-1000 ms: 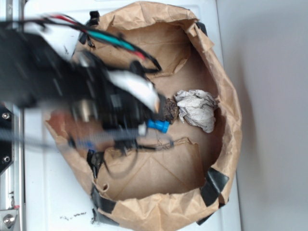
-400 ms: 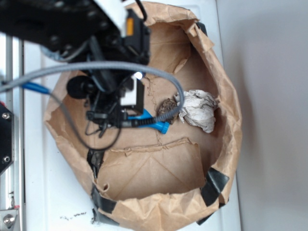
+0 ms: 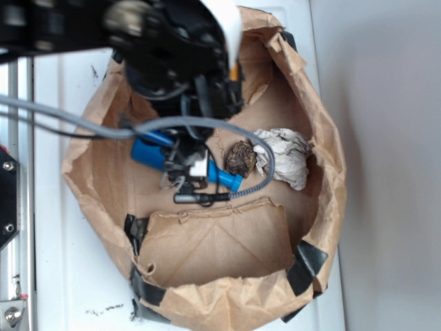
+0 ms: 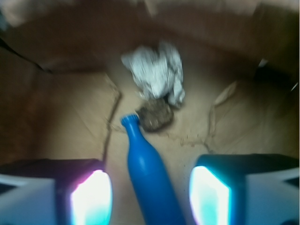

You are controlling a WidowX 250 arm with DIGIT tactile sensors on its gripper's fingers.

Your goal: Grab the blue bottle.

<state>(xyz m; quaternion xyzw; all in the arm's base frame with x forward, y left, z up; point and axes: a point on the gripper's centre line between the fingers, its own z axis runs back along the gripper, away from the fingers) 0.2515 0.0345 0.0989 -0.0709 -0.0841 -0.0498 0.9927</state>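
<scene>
Container: brown paper bag [image 3: 324, 138], top rolled open, patches of black tape [image 3: 306, 265] at its rim.
Contents: blue bottle [image 4: 150, 178] lying on the bag floor, cap towards a small brown lump [image 3: 240, 158]; crumpled white paper wad [image 3: 284, 156] touching the lump's far side.
Gripper [image 4: 150, 194]: lowered inside the bag, fingers [image 4: 89, 194] spread apart on either side of the bottle body, not touching it.
Cable: grey cable [image 3: 83, 125] looping across the bag.
Surface: white table [image 3: 83, 276] under the bag.
Room: plain pale grey area to the right.

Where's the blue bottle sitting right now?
In the wrist view the blue bottle lies on the paper bag's floor between the open hand's fingers, its cap beside the brown lump.
</scene>
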